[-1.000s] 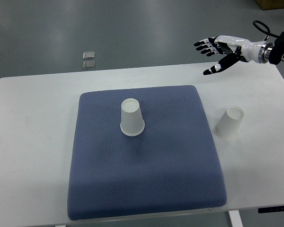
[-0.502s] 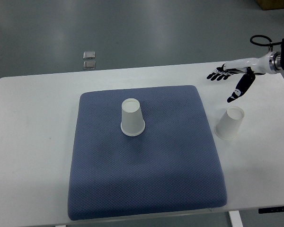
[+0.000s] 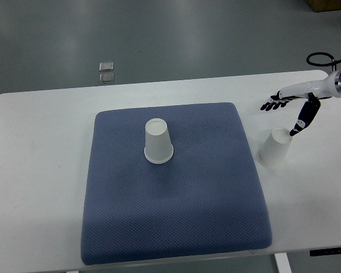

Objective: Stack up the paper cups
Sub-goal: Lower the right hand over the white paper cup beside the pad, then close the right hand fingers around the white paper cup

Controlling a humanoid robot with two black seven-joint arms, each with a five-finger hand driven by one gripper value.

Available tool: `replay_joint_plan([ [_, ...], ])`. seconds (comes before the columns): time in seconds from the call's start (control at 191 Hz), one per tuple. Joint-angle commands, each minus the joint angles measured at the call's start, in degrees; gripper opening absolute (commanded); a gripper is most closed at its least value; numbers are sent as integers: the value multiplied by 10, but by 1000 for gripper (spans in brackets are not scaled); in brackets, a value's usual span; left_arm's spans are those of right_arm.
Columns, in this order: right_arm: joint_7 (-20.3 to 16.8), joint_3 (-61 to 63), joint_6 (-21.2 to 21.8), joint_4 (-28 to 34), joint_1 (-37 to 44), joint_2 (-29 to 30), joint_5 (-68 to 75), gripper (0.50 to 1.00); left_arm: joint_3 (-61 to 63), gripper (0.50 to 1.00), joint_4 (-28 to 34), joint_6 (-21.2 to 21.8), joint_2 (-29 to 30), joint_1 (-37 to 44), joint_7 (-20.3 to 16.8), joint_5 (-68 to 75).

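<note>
One white paper cup (image 3: 158,141) stands upside down on the blue mat (image 3: 170,193), near its upper middle. A second white paper cup (image 3: 274,148) stands upside down on the white table (image 3: 40,170), just right of the mat. My right hand (image 3: 284,115) comes in from the right edge and hovers just above and right of that second cup. Its fingers are spread and hold nothing; the thumb tip (image 3: 295,132) is close to the cup's top. The left arm does not show.
Two small shiny squares (image 3: 107,71) lie on the grey floor beyond the table's far edge. A black cable loop (image 3: 318,58) shows by the right wrist.
My right hand has come down and moved toward the cup beside the mat, from well above the table's far edge to right beside the cup. Both cups stayed put.
</note>
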Motion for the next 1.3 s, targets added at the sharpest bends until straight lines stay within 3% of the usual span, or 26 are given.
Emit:
replay_joint_plan([
  [0.0,1,-1,-3,14,-1,-2,-10,911,-1,1000,0,0,0,0,0,0],
  [0.204,1,-2,-14,41,-14,2,-44,911,-1,1000,0,0,0,0,0,0],
  [0.837,0,-4,-118,42,-63,9,-127,911,0,1000,0,0,0,0,0,0],
  [1.293,-2,-4,-129,37,-67,21,-131,911,-1,1000,0,0,0,0,0,0],
])
